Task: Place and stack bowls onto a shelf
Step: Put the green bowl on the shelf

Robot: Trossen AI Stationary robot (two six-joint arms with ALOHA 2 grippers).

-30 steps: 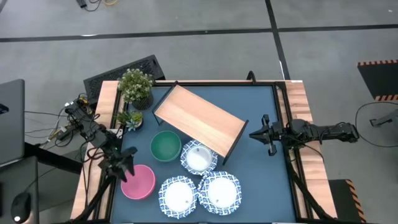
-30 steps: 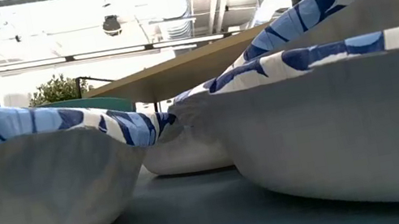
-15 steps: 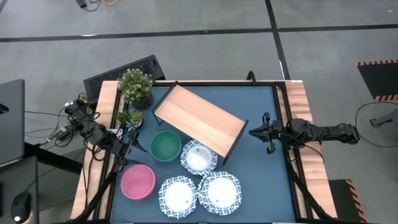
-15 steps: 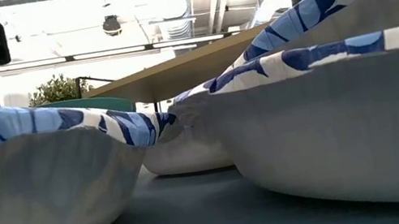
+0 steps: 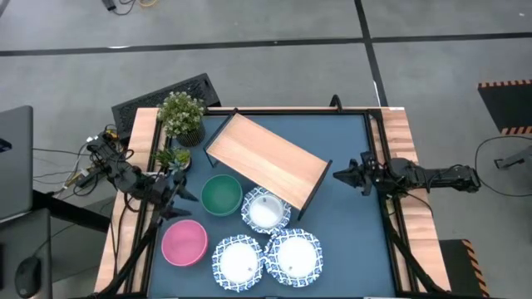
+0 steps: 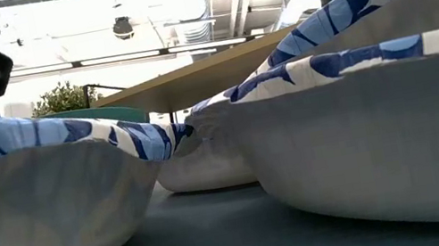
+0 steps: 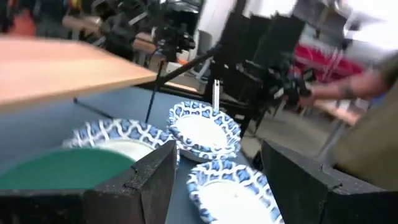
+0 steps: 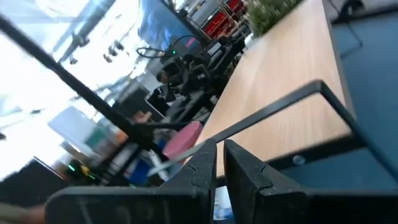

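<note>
Five bowls sit on the blue table: green (image 5: 222, 194), pink (image 5: 184, 242), and three white with blue-patterned rims (image 5: 266, 210) (image 5: 238, 260) (image 5: 293, 255). The light-wood shelf (image 5: 266, 159) stands slantwise on thin black legs behind them. My left gripper (image 5: 179, 190) hovers open and level at the table's left, just left of the green bowl (image 7: 62, 168), holding nothing. My right gripper (image 5: 339, 175) is shut and empty, level at the table's right, pointing at the shelf's right end (image 8: 286, 93).
Two small potted plants (image 5: 180, 115) (image 5: 173, 158) stand at the far left corner, close to my left arm. A dark keyboard-like slab (image 5: 166, 93) lies beyond the table's far left edge. The white bowls (image 6: 365, 124) fill the low view. People and equipment show beyond the table.
My left gripper has swung away from over the pink bowl toward the table's far edge and rolled about its wrist; it now points level at the green bowl, still open. My right gripper has rolled in place and stayed shut. No bowl has moved.
</note>
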